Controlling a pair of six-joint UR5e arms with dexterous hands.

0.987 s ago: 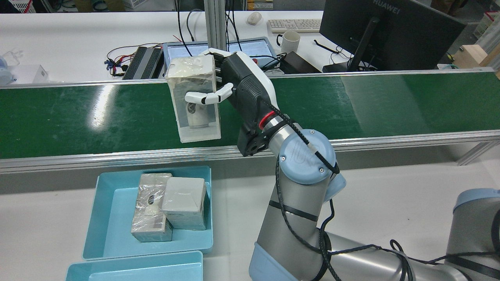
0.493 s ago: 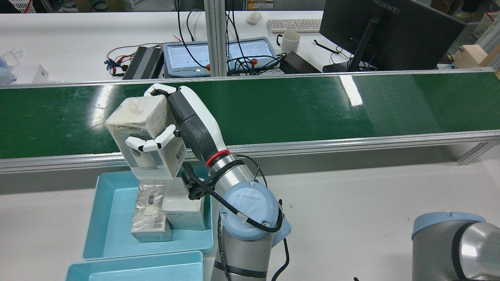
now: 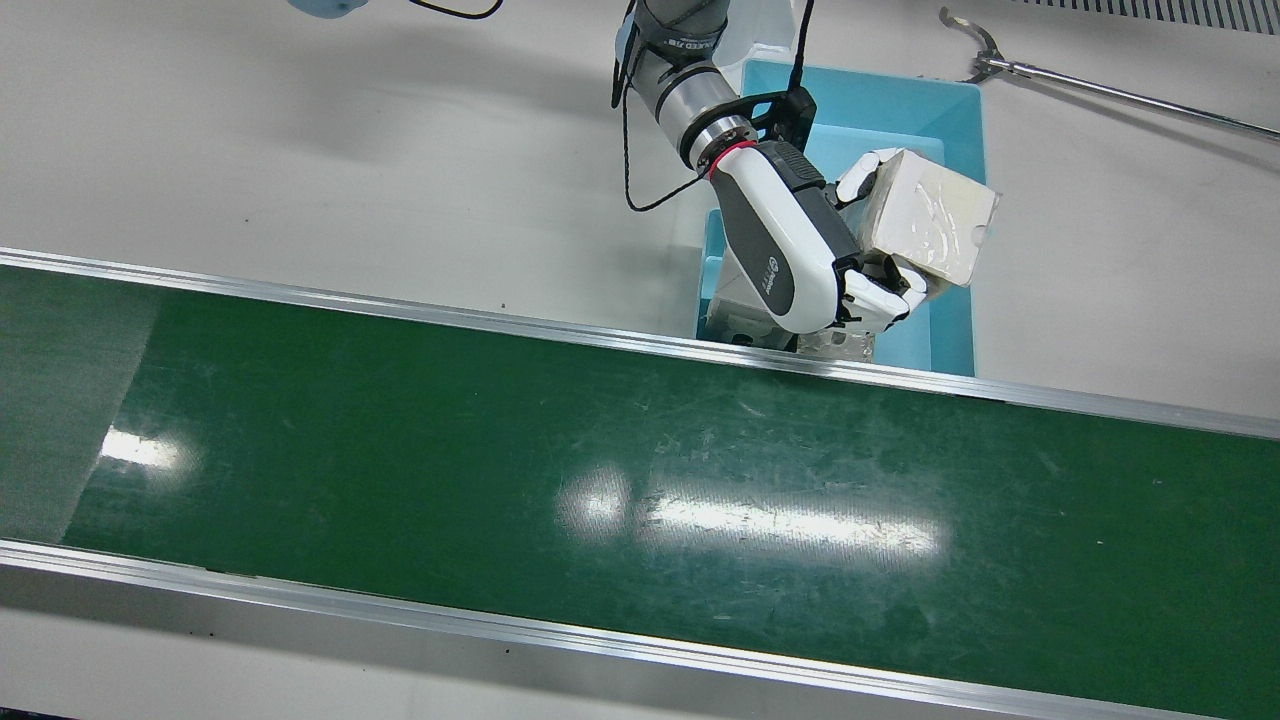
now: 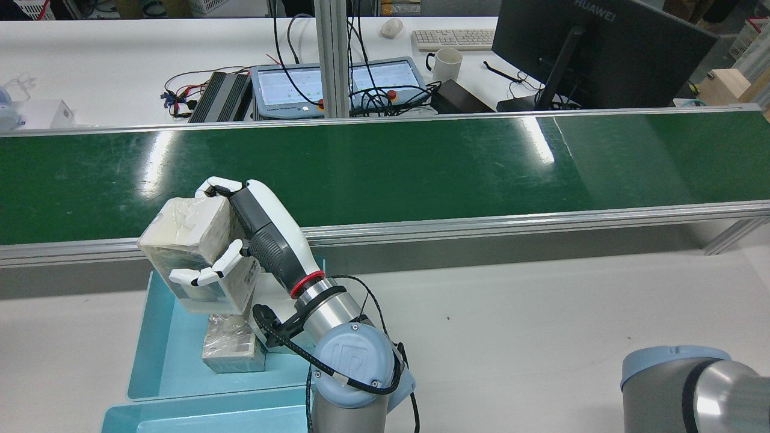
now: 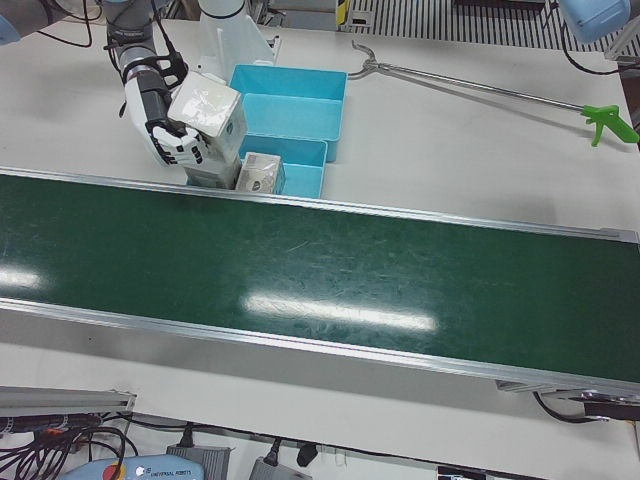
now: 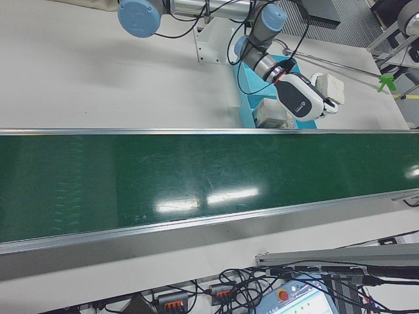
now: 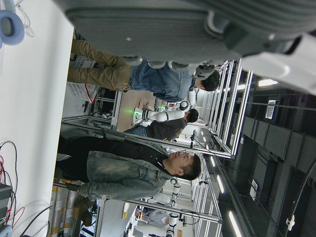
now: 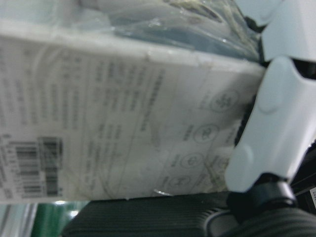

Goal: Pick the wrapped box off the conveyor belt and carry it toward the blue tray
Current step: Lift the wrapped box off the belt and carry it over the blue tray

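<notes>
Now off the conveyor belt point(image 4: 421, 162), lower, over the blue tray point(image 4: 162, 355): wrapped box point(image 4: 186, 252) clamped in right hand point(image 4: 252, 240); carry seemingly near done.

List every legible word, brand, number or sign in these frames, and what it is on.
"HUAWEI": back of the black monitor.
"UNIVERSAL ROBOTS": blue pendant, barely legible.
Wrapped box, held by the right hand: barcode, round symbols, fine print too blurred to read.
Marks on the hand's shell: too small.

Right hand point(image 5: 172, 140) clasping wrapped box point(image 5: 210, 118) — above blue tray point(image 5: 305, 176), green belt point(image 5: 300, 275) below
</notes>
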